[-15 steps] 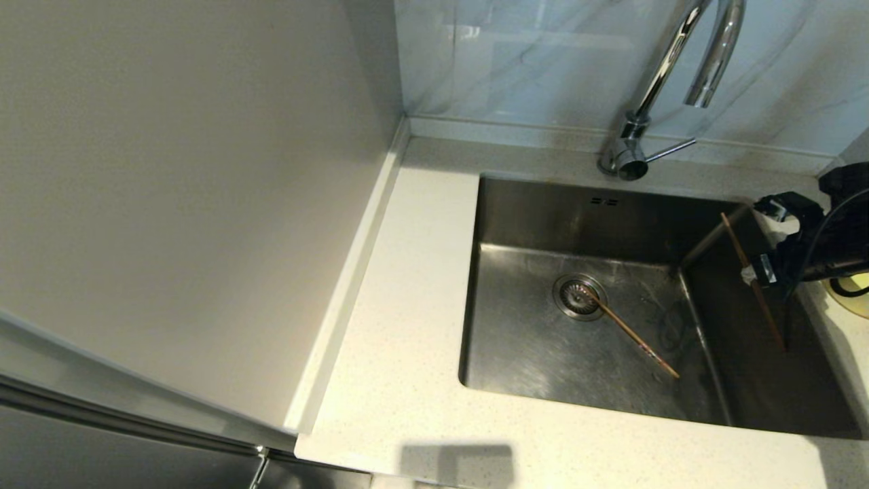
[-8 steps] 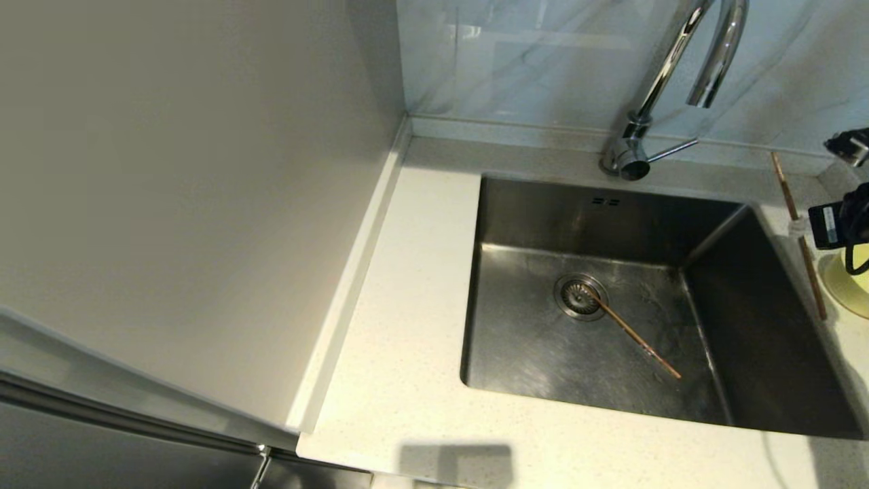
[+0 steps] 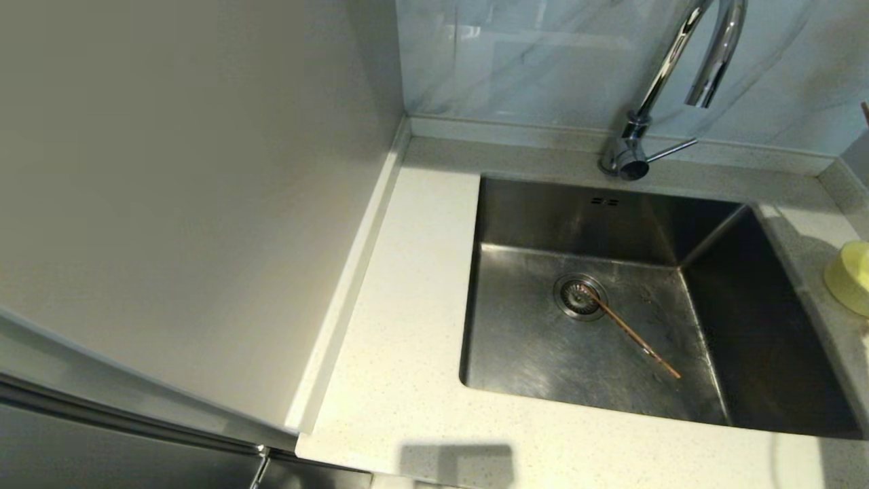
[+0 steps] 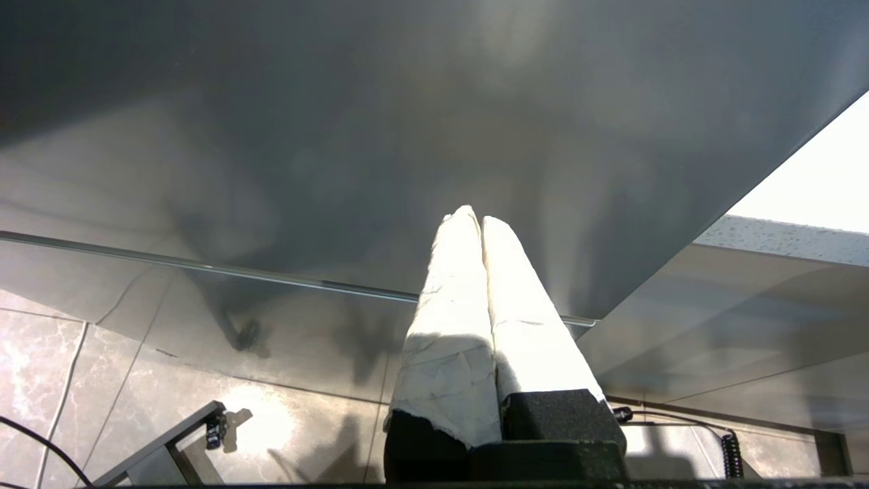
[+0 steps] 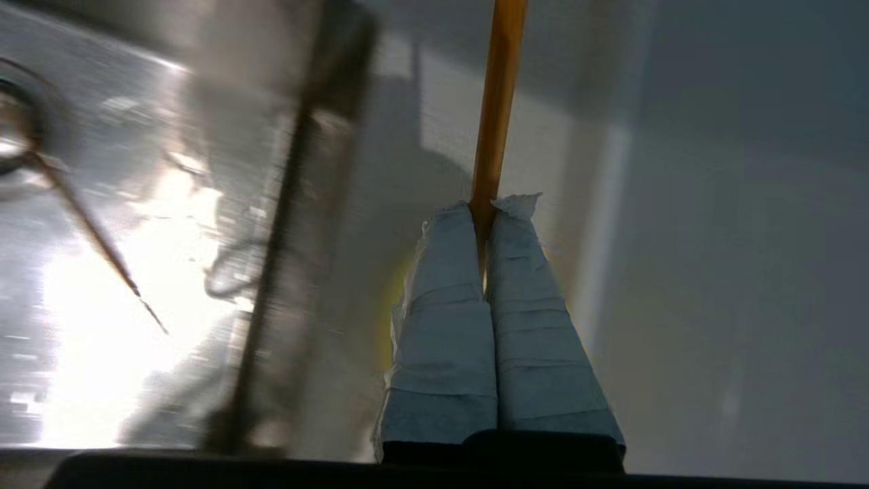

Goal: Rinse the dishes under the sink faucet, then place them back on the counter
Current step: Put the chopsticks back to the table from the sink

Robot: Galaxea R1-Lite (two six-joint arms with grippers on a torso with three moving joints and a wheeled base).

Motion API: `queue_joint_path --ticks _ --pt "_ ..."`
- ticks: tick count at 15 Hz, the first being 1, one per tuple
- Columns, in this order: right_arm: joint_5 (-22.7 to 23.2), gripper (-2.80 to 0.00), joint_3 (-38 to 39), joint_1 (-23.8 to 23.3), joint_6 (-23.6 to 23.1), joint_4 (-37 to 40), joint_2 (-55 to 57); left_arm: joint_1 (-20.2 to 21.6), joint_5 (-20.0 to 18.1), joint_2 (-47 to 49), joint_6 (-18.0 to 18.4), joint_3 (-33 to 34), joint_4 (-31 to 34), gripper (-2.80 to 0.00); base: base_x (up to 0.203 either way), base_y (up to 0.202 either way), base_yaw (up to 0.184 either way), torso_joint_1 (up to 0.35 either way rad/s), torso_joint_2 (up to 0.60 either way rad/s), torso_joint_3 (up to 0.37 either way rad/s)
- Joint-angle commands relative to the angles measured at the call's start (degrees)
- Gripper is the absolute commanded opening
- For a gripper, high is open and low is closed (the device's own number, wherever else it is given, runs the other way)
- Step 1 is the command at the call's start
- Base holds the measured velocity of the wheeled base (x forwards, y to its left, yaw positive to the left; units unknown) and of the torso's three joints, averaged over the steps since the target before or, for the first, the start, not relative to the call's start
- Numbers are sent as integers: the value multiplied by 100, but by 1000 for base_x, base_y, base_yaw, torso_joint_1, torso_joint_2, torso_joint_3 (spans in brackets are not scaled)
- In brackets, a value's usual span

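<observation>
One brown chopstick (image 3: 631,333) lies on the floor of the sink (image 3: 543,217), one end on the drain strainer (image 3: 577,297). My right gripper (image 5: 485,210) is out of the head view and is shut on a second chopstick (image 5: 499,102), which sticks out past its taped fingertips. Only that chopstick's tip (image 3: 865,112) shows at the head view's right edge. The pale yellow bowl (image 3: 848,278) sits on the counter (image 3: 407,285) right of the sink; in the right wrist view the bowl (image 5: 390,312) is mostly hidden behind my fingers. The faucet (image 3: 679,54) arches over the sink's back.
The faucet's side lever (image 3: 669,149) points right. A tall pale cabinet side (image 3: 190,204) walls off the counter's left. My left gripper (image 4: 475,217) hangs shut and empty below counter height, facing a grey cabinet front.
My right gripper carried its chopstick from over the sink's right wall up and rightward, past the yellow bowl, and out of the head view. The chopstick in the sink has not moved.
</observation>
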Motion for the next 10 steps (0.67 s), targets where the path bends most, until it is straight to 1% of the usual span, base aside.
queue_joint_path --ticks 1,3,5,7,10 --pt "-198 -280 -22 -240 -220 10 174 2 3 -18 -4 0 -2 -280 0 0 0 0 0 0" --pt "-462 -280 14 -423 -271 13 396 2 3 -18 -4 0 -2 -280 0 0 0 0 0 0" --pt "-573 -280 95 -635 -397 12 583 2 3 -18 -4 0 -2 -280 0 0 0 0 0 0" --pt "-600 -280 118 -851 -520 10 748 2 3 -18 -4 0 -2 -280 0 0 0 0 0 0" --pt "-617 -280 298 -987 -602 10 857 2 3 -18 -4 0 -2 -280 0 0 0 0 0 0"
